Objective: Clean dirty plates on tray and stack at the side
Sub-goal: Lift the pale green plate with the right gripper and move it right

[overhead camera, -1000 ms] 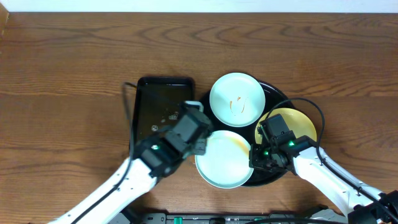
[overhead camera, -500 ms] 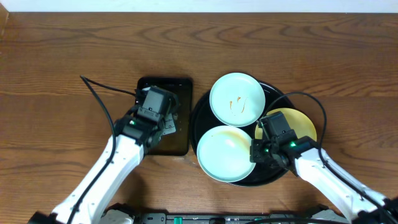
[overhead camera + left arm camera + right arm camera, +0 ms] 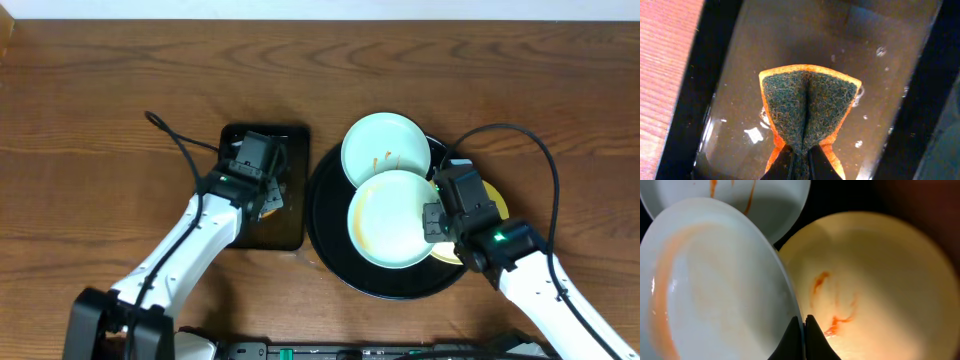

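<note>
My right gripper (image 3: 432,219) (image 3: 803,325) is shut on the right rim of a pale blue-white plate (image 3: 392,218) (image 3: 715,285) and holds it over the round black tray (image 3: 330,215). This plate has a faint orange smear along its left side. A second pale blue-white plate (image 3: 385,145) (image 3: 765,205) with orange streaks lies at the tray's back. The pale yellow plate (image 3: 497,208) (image 3: 875,280) with orange smears lies at the tray's right, mostly hidden by my right arm from overhead. My left gripper (image 3: 268,198) (image 3: 801,156) is shut on an orange sponge (image 3: 807,107) with a dark scrub face.
A smaller rectangular black tray (image 3: 235,165) (image 3: 720,65) holding shallow water lies left of the round tray, under the sponge. Brown wooden table (image 3: 100,110) extends all around. Cables loop from both arms.
My right gripper lifted the near plate and carried it up and right, overlapping the back plate. My left gripper with the sponge moved left and down over the rectangular tray.
</note>
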